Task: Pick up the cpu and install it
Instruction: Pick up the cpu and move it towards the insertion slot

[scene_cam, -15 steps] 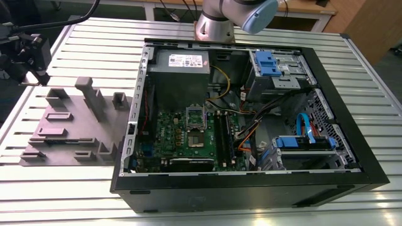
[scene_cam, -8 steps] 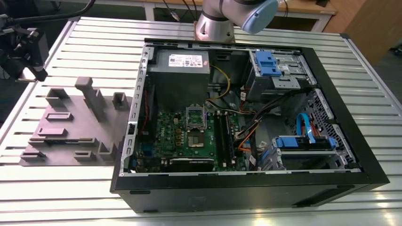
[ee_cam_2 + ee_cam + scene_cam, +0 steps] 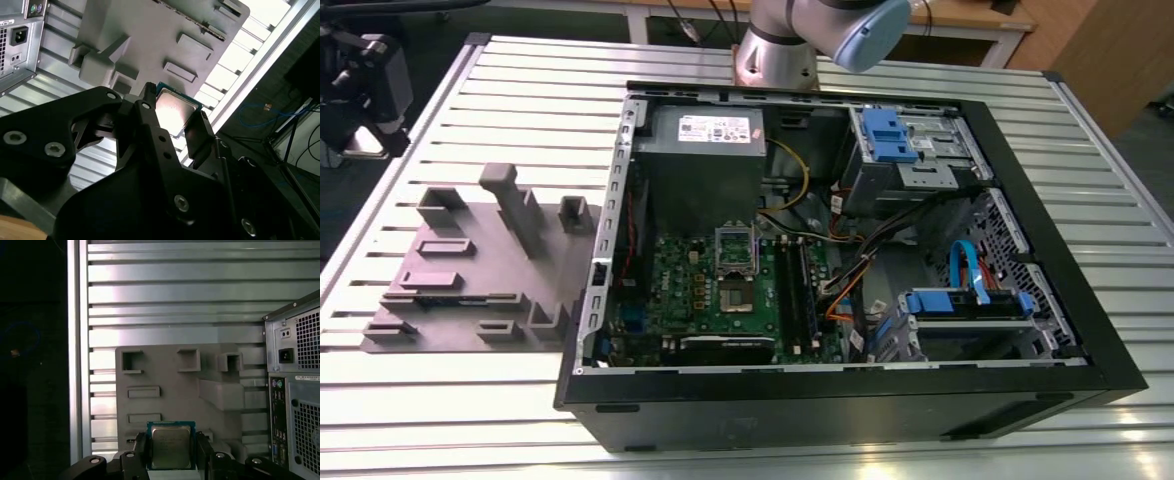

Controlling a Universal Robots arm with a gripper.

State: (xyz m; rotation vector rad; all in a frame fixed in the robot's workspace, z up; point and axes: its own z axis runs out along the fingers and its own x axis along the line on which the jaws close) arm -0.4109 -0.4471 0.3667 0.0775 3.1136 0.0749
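The cpu (image 3: 170, 446) is a small square chip with a silvery-grey top and a paler rim. In both wrist views it sits between the two black fingers of my gripper (image 3: 170, 439), which is shut on its edges. The same cpu (image 3: 176, 111) in my gripper (image 3: 175, 102) hangs well above the grey plastic tray (image 3: 150, 30). The tray (image 3: 170, 375) lies on the slatted metal table. In the exterior view the metal-framed socket (image 3: 738, 298) with its dark centre sits mid-motherboard, its frame (image 3: 736, 245) swung open.
The open computer case (image 3: 854, 260) lies on its side on the slatted table (image 3: 520, 90), with the grey tray (image 3: 467, 270) at the exterior view's left. Blue drive cages (image 3: 967, 305), cables and memory slots surround the socket. The arm's elbow (image 3: 861, 30) is at the back.
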